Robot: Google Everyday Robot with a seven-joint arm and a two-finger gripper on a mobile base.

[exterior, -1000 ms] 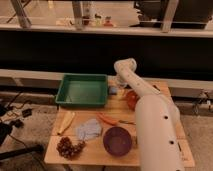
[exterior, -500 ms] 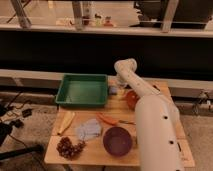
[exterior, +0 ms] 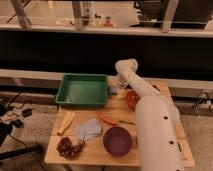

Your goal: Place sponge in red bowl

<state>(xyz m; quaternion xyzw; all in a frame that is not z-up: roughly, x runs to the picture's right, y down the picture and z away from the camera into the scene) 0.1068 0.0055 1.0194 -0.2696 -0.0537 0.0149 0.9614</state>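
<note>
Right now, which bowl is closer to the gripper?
The red bowl, partly behind the arm. The gripper hangs beside the green tray, at its right edge, near that bowl; the purple bowl sits at the table front, farther off.

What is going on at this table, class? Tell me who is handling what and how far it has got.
A one-armed robot is working at a wooden table. Its white arm reaches across, and the gripper is down at the small light-blue sponge, beside the right end of the green tray. The sponge is not yet in the red bowl, which sits just to its right, partly hidden by the arm. Whether the sponge is gripped cannot be told. A purple bowl stands nearer the front.
</note>
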